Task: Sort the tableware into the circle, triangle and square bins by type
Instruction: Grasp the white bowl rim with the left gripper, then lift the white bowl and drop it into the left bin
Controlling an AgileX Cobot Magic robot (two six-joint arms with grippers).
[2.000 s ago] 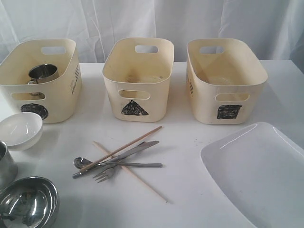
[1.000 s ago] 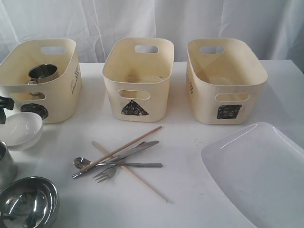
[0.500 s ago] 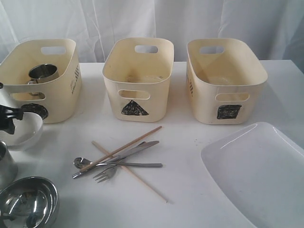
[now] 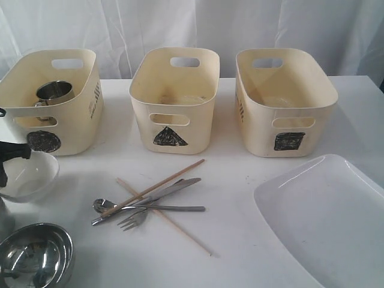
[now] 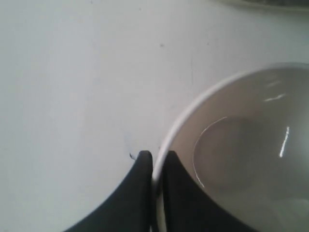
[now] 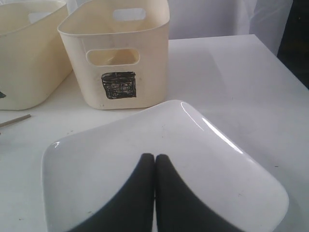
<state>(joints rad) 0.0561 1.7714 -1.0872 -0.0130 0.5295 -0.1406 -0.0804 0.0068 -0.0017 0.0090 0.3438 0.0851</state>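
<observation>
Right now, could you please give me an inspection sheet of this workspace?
Surface: white table, no spills seen.
Job's things: mug in circle bin; triangle bin and square bin look empty; fork, spoon, knife, chopsticks piled mid-table; plate on right arm's side; steel bowl on left arm's side.
Clutter: nothing seen.
Grippers: left gripper shut on white bowl's rim; right gripper shut, empty, above the plate.
Cables: nothing seen.
Surroundings: white curtain behind the bins.
</observation>
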